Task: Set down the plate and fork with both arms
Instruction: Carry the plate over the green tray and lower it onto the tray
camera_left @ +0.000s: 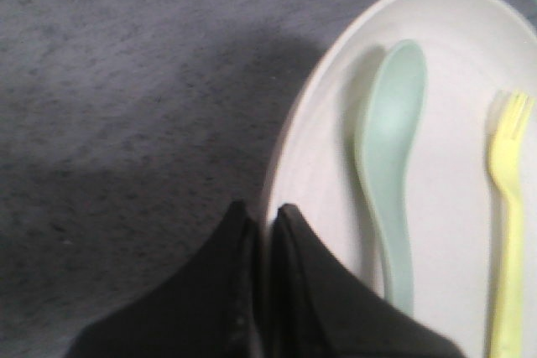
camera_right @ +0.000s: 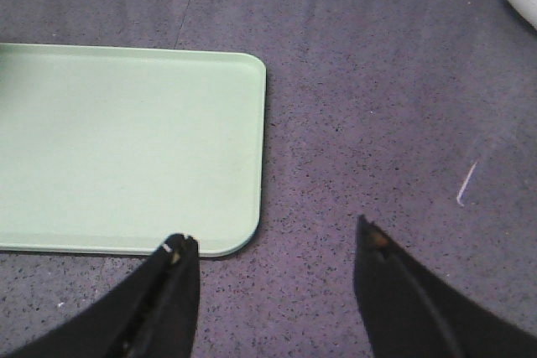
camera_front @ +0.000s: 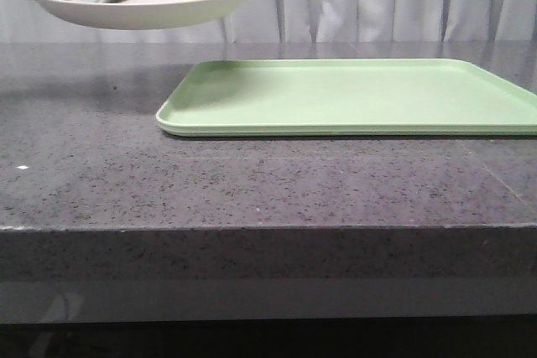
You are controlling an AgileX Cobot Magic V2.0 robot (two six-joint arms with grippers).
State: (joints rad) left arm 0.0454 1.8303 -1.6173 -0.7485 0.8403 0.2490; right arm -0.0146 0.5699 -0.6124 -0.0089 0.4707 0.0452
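A dark speckled stone table fills the foreground. On it lies an empty light-green tray, likely the landing spot. Beyond and to the left, the left gripper is pinched tight on the rim of the plate, carrying it level in the air so its load stays put: the fork beside a blue-green spoon (in the front view the fork is only a faint yellow smudge). The right gripper hangs over the table by the tray's corner, fingers spread wide, holding nothing, probably waiting to take the fork.
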